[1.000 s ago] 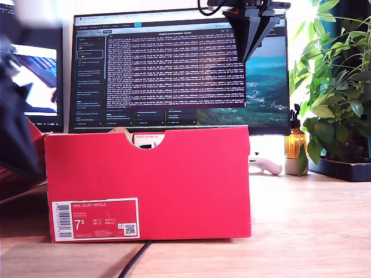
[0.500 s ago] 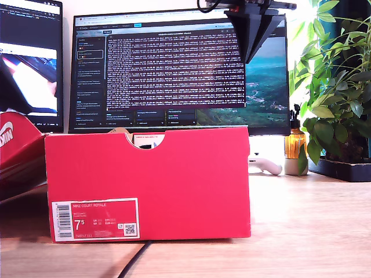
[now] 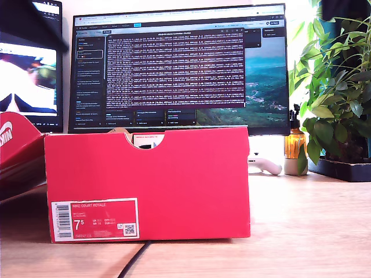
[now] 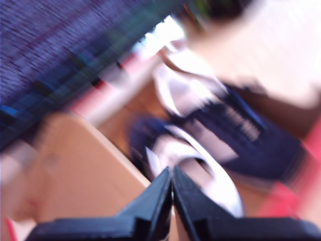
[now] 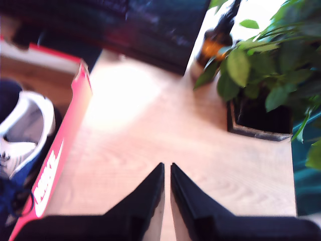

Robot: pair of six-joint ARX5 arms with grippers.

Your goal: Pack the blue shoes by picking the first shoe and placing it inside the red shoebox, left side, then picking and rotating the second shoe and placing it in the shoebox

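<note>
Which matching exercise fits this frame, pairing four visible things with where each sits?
Things:
1. red shoebox
2. blue shoes
3. amber bottle
4. potted plant

Places:
A. inside the box, seen by the wrist views
B. exterior view's right edge
C. middle of the desk, label facing the exterior camera
D. between the monitor and the plant

Pairs: 1-C, 2-A, 3-D, 4-B

My first tool (image 4: 172,187) and second tool (image 5: 166,182) each have matte black, wedge-shaped, tapering fingers.
</note>
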